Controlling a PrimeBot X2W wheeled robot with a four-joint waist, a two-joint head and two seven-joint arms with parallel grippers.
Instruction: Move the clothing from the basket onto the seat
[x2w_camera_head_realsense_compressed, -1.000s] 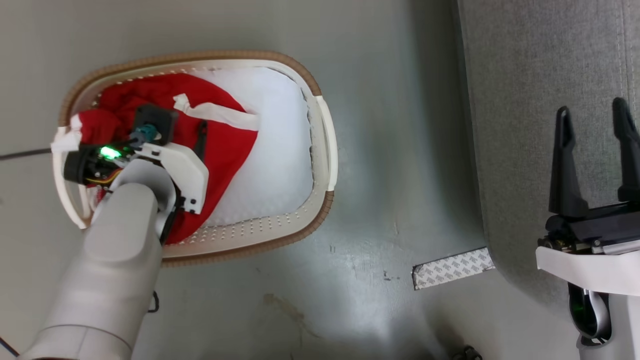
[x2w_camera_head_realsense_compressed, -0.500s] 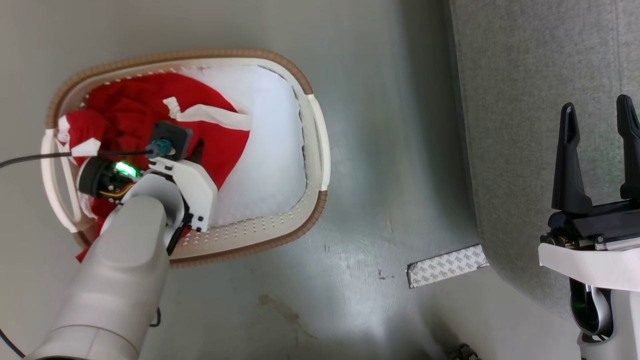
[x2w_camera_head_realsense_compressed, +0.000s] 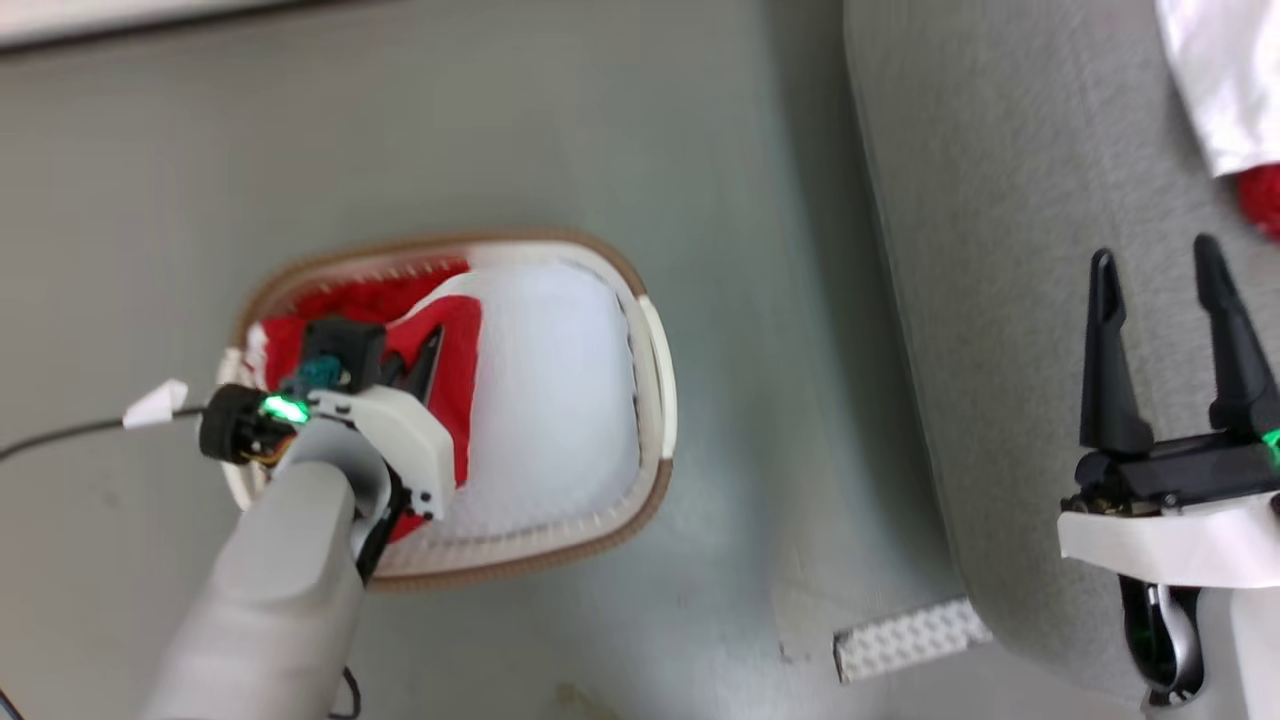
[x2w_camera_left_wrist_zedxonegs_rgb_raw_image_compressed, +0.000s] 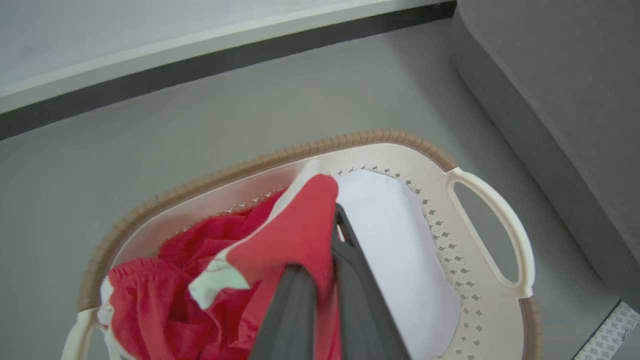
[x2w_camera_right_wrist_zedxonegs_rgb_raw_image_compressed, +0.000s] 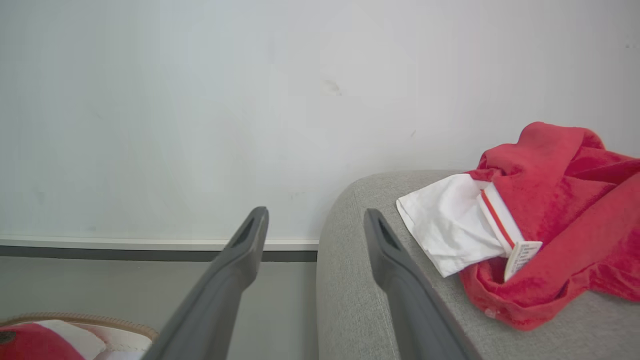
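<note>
The left gripper (x2w_camera_left_wrist_zedxonegs_rgb_raw_image_compressed: 332, 235) is closed tight on a fold of the red clothing (x2w_camera_left_wrist_zedxonegs_rgb_raw_image_compressed: 295, 235), the cloth squeezed between its two dark fingers (x2w_camera_left_wrist_zedxonegs_rgb_raw_image_compressed: 360, 300) and draped over the tip of one of them. A white edge shows on the pinched fold, and the rest of that red fabric lies heaped below it in one end of the basket (x2w_camera_left_wrist_zedxonegs_rgb_raw_image_compressed: 310, 150), against the wall under the brown rim. The other end of the basket shows its bare white bottom. In the head view the left gripper (x2w_camera_head_realsense_compressed: 415, 365) reaches down into the basket (x2w_camera_head_realsense_compressed: 655, 400), which stands on the grey floor (x2w_camera_head_realsense_compressed: 500, 130) near the sofa (x2w_camera_head_realsense_compressed: 1000, 250) but apart from it. A strip of patterned tape (x2w_camera_head_realsense_compressed: 910, 638) lies on the floor at the sofa's edge. The right gripper (x2w_camera_head_realsense_compressed: 1152, 255) is over the sofa with its fingers spread wide and nothing between them. Beyond it another red and white garment (x2w_camera_right_wrist_zedxonegs_rgb_raw_image_compressed: 560, 215) lies crumpled on the sofa cushion (x2w_camera_right_wrist_zedxonegs_rgb_raw_image_compressed: 360, 300).
</note>
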